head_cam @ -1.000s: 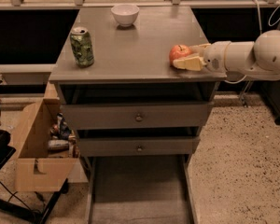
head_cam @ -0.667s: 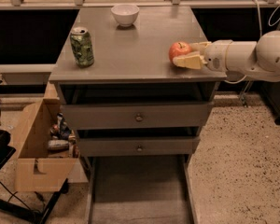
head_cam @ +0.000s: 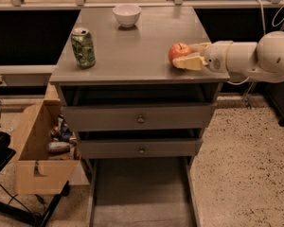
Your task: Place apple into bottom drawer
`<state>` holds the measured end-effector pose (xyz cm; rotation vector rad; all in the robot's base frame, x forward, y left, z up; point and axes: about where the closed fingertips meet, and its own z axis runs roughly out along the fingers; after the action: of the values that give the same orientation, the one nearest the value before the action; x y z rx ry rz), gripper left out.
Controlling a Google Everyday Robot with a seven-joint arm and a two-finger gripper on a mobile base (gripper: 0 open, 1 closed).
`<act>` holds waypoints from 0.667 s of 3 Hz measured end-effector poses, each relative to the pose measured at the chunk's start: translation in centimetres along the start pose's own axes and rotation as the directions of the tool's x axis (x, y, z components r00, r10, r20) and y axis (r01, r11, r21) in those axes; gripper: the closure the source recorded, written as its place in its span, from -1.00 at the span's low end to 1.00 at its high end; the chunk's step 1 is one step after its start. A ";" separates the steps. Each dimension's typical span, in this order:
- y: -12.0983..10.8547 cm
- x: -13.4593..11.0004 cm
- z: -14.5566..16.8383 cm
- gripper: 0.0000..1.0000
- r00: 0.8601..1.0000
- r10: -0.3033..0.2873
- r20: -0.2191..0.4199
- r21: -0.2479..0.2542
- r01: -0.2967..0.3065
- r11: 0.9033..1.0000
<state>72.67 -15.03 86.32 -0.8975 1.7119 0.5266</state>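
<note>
The red-orange apple [head_cam: 178, 51] sits near the right edge of the grey cabinet's top [head_cam: 132, 46]. My gripper [head_cam: 183, 55] reaches in from the right, with its pale fingers [head_cam: 189, 62] closed against the apple's near and far sides. The apple still rests at the level of the cabinet top. The bottom drawer [head_cam: 142, 193] is pulled out towards me below the two upper drawers, and its flat grey floor is bare.
A green can [head_cam: 83, 47] stands at the left of the cabinet top and a white bowl [head_cam: 127, 14] at the back. The two upper drawers [head_cam: 141, 118] with knobs are slightly ajar. A cardboard box [head_cam: 38, 150] of clutter stands on the floor at the left.
The gripper and the apple have shifted slightly to the left on the cabinet top. Nothing else has moved.
</note>
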 end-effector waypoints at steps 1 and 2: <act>0.7 -2.9 -0.2 1.00 0.998 -0.064 -0.011 -0.022 0.064 0.998; 3.0 -5.9 -3.3 1.00 0.984 -0.167 -0.055 -0.043 0.165 0.985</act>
<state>69.09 -13.78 92.68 -1.0819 1.6662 0.4268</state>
